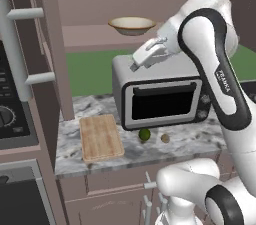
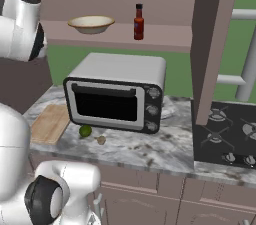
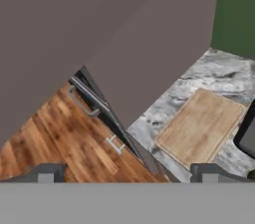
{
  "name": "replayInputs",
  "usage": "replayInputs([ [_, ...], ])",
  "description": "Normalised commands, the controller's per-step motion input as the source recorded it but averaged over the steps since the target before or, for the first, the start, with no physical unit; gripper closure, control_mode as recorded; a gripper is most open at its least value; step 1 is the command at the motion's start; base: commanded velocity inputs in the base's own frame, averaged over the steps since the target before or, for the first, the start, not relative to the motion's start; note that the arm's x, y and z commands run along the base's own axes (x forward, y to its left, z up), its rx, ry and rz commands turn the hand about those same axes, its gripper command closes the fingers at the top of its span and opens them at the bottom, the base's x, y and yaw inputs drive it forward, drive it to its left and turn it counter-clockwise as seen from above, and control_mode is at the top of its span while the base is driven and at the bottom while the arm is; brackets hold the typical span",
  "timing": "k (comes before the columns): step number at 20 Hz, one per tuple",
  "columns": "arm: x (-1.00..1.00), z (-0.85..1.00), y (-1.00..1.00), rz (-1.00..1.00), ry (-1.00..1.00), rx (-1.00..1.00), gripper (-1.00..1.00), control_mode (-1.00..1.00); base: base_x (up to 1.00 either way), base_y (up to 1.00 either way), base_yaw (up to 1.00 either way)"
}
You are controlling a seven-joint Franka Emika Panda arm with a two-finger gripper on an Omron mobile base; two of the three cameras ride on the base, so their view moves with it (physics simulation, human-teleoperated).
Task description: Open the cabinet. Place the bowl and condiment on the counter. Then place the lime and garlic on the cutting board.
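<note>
The cabinet (image 2: pixel 212 44) stands open, both doors swung out. On its bottom shelf sit the tan bowl (image 1: pixel 131 25) (image 2: pixel 91 23) and, to its right, the dark red condiment (image 2: pixel 138 22) bottle. On the marbled counter (image 1: pixel 190 141), the lime (image 1: pixel 144 134) (image 2: pixel 85 130) and the garlic (image 1: pixel 165 138) (image 2: pixel 101 140) lie in front of a toaster oven. The cutting board (image 1: pixel 101 137) (image 2: pixel 50 123) (image 3: pixel 201 126) lies bare to their left. My gripper (image 1: pixel 136 63) (image 3: pixel 127 173) hangs open and empty above the oven's left end, just below and right of the bowl, tilted down towards the board.
A silver toaster oven (image 1: pixel 160 94) (image 2: pixel 117 91) fills the counter's middle under the shelf. The left cabinet door (image 1: pixel 50 44) with its bar handle juts out beside the board. A black stovetop (image 2: pixel 225 134) lies right of the counter, and wooden floor (image 3: pixel 64 133) shows below its edge.
</note>
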Motion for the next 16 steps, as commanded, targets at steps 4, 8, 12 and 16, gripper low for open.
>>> replayInputs([
  [4, 0.02, 0.05, -0.74, -0.02, -0.19, -0.3, -1.0, -1.0, 0.0, 0.0, 0.0],
  [8, 0.22, 0.13, -0.27, 0.0, -0.23, -0.43, -1.0, -1.0, 0.0, 0.0, 0.0],
  [12, 0.45, 0.14, -0.1, -0.04, -0.26, -0.48, -1.0, -1.0, 0.0, 0.0, 0.0],
  [16, 0.59, 0.37, -0.16, -0.18, -0.18, -0.32, -1.0, -1.0, 0.0, 0.0, 0.0],
])
